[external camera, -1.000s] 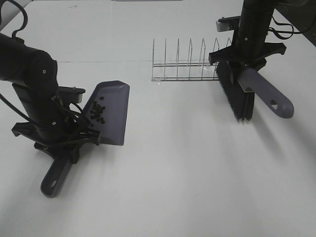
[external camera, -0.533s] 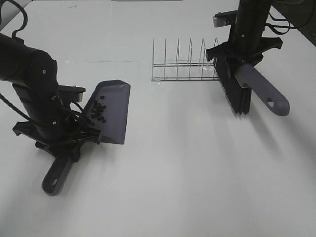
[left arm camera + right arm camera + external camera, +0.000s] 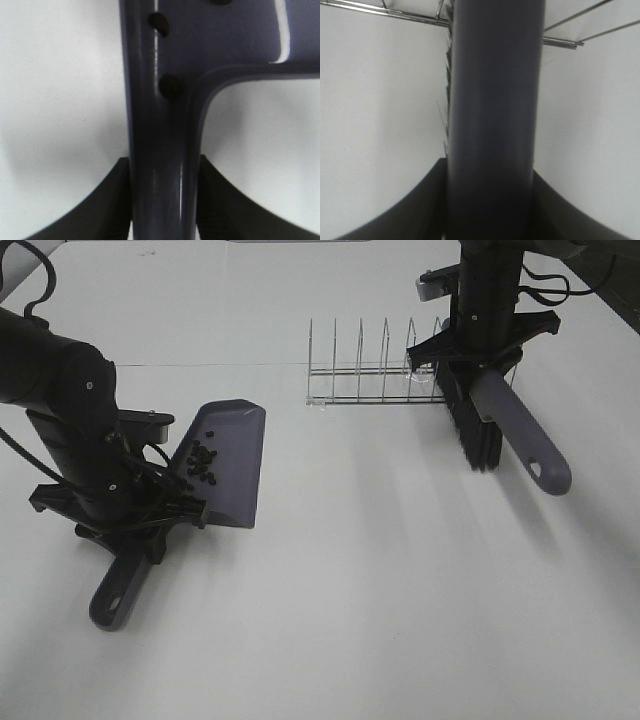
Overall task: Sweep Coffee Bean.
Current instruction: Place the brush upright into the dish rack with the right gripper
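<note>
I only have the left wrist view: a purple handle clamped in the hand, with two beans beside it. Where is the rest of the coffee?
Observer: The high camera shows the coffee beans clustered inside the dustpan, toward its handle end. I spot none loose on the table.
Operator: And the brush?
Observer: The right hand is shut on the handle of the brush, far across the table from the dustpan.
Operator: Anything close to it?
Observer: A wire rack. The brush hangs at the rack's right-hand end in that view.
</note>
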